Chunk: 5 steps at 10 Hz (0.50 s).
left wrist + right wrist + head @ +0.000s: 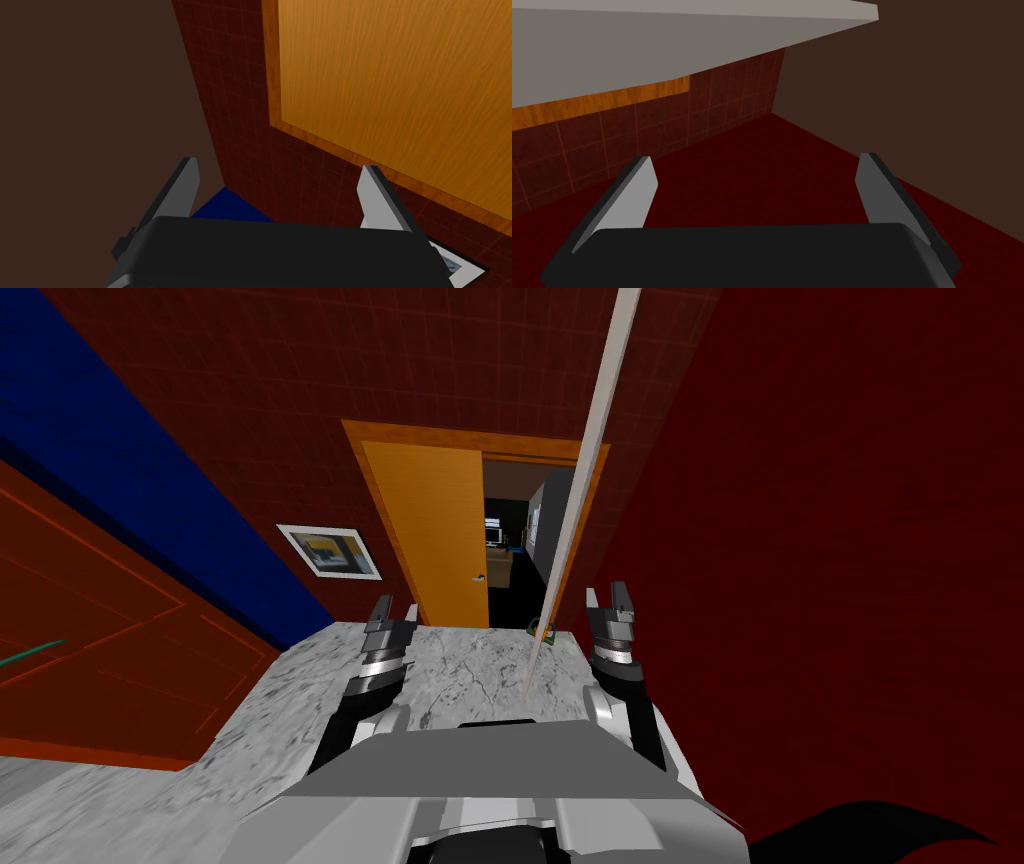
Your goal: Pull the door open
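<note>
Left gripper: fingers spread, nothing between them. Right gripper: also spread and empty. Both point upward over the marbled floor.

Grey door stands edge-on between them, nearer the right one, its top cut off from view. Small fitting low on that edge is too small to identify.

Beyond, an orange door. The room past the opening beside it is hard to make out.

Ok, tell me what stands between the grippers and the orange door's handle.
Nothing visible lies on the marbled floor between the left gripper and the handle on the orange door. A thin light grey edge rises from the floor beside the right gripper, crossing between it and the handle. All fingers stand open.
</note>
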{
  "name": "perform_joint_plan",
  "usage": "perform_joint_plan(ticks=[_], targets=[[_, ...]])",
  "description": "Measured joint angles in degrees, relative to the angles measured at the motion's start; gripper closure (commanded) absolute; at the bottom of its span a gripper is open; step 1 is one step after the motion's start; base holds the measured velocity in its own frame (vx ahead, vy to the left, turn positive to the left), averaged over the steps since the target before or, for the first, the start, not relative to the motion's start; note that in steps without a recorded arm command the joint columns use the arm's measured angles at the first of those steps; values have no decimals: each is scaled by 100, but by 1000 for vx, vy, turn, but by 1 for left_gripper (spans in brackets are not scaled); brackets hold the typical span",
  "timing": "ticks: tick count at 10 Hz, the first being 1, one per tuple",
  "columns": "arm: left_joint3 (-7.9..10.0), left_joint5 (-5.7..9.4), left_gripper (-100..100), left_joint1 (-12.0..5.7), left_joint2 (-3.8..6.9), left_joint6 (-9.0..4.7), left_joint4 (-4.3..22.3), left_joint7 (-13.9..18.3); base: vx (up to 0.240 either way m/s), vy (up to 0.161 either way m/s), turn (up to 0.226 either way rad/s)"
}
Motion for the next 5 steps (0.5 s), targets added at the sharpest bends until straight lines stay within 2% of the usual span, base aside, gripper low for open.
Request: perform_joint_plan(ticks=[3,5], targets=[[16,93,-100,-152,90,-71,330,-70,107,104,-3],[56,185,-100,-313,176,-117,619,-122,124,95,5]])
